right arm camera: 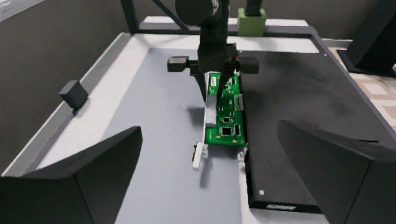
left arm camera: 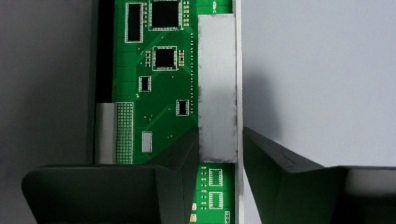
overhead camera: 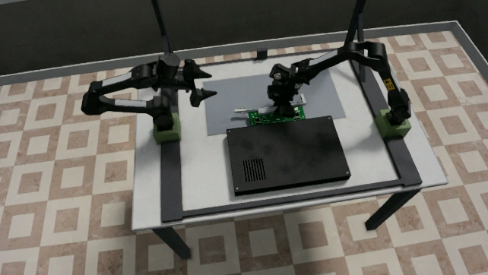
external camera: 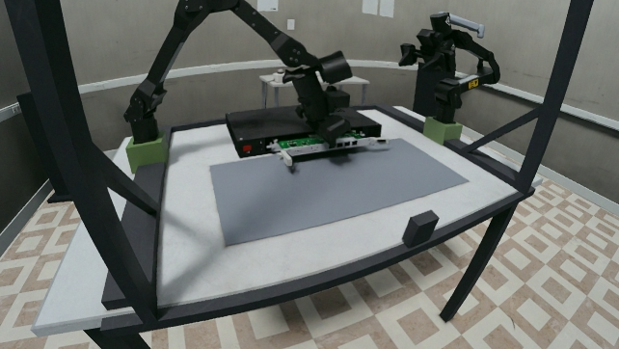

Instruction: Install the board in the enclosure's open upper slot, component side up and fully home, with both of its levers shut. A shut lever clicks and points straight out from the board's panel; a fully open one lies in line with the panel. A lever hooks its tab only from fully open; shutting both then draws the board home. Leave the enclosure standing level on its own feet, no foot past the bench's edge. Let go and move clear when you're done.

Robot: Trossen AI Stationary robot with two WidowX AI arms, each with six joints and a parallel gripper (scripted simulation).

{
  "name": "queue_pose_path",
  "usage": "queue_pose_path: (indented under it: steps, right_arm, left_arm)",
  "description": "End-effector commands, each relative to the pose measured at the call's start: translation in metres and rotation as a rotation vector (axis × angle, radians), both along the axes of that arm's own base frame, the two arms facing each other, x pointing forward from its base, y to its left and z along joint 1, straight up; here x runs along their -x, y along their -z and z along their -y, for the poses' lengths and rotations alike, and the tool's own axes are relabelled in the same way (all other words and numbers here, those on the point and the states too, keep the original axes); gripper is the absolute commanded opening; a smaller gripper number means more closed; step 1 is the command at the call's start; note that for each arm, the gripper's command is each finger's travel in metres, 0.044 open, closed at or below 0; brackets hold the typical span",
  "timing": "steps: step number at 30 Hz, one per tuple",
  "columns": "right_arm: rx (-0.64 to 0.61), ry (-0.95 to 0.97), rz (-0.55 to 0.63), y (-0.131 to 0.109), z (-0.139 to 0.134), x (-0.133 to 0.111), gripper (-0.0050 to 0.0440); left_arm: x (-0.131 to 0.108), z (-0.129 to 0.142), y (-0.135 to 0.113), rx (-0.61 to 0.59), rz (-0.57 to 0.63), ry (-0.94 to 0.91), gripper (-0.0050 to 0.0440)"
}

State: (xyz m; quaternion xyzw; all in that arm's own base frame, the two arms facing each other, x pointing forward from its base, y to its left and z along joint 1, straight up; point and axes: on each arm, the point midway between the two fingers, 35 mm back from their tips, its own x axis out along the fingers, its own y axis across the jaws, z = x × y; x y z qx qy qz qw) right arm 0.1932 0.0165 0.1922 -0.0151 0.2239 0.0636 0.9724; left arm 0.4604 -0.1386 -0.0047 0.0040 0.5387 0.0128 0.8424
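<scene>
The green board (overhead camera: 277, 115) lies component side up, its far edge inside the front of the black enclosure (overhead camera: 286, 152), with a strip of green still showing outside. It also shows in the exterior view (external camera: 309, 143) and in the right wrist view (right arm camera: 227, 117). My left gripper (overhead camera: 285, 110) is shut on the board's white panel (left arm camera: 217, 100) from above. One white lever (external camera: 287, 158) points out from the panel; the other lever (external camera: 381, 142) lies along it. My right gripper (overhead camera: 207, 81) is open and empty, raised well off to the side.
A grey mat (external camera: 328, 188) lies in front of the enclosure. A small black block (external camera: 420, 228) sits at the bench edge. Dark frame rails (overhead camera: 171, 167) run along the bench sides and far edge. The enclosure (external camera: 289, 122) stands flat on the bench.
</scene>
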Motion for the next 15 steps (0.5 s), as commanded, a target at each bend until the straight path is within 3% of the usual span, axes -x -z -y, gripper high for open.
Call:
queue_pose_path:
  steps: [1, 15]
  right_arm:
    - [-0.001, -0.001, 0.008, -0.0045, -0.0002, -0.0002, 0.0400]
    - [-0.001, -0.001, 0.008, -0.0045, -0.0002, -0.0002, 0.0400]
  left_arm:
    - [-0.0090, 0.0080, -0.0350, 0.026, 0.081, 0.005, 0.0079]
    - [-0.0091, 0.0075, -0.0353, 0.024, 0.081, 0.003, 0.0079]
